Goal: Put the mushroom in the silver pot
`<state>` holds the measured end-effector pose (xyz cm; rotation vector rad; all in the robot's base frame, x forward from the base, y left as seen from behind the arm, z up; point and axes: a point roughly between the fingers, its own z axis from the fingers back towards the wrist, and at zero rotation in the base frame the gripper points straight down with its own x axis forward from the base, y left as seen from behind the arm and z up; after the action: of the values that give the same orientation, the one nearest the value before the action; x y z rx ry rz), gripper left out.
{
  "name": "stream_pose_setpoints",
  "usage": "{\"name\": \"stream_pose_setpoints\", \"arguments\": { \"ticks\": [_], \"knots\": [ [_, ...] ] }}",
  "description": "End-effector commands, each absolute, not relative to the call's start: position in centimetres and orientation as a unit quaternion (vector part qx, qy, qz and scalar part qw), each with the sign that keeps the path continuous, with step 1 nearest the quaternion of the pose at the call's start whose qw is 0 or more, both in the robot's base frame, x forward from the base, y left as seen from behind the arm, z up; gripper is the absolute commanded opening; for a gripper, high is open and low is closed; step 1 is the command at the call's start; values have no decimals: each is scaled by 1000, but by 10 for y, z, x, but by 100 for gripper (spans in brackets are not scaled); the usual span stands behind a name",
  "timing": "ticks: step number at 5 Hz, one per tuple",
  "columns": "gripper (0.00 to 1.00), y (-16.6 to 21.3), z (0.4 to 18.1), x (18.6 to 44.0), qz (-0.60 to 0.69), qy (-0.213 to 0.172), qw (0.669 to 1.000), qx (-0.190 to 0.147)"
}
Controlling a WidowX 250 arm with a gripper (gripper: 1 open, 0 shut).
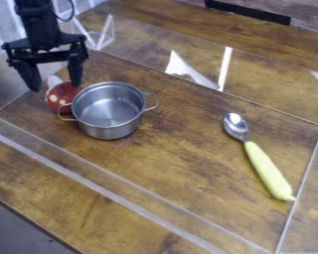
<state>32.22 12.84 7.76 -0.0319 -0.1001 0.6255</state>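
Note:
The mushroom (59,95), dark red cap with a pale stem, lies on the wooden table just left of the silver pot (108,109). The small shiny pot stands upright with two little side handles and looks empty. My black gripper (51,74) points down right above the mushroom, its fingers spread open on either side of it with nothing between them. The arm rises out of the frame at the top left.
A silver spoon with a yellow-green handle (256,155) lies at the right. Clear plastic walls (148,213) box in the table on the near, left and right sides, and more clear panels (202,67) stand at the back.

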Motion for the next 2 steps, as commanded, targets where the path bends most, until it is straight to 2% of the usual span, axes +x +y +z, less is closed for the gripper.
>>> {"name": "stream_pose_setpoints", "arguments": {
  "ticks": [1,2],
  "knots": [
    [100,141,109,320,316,-93,944,-10],
    [100,145,120,314,315,-106,943,-9]
  ]
}}
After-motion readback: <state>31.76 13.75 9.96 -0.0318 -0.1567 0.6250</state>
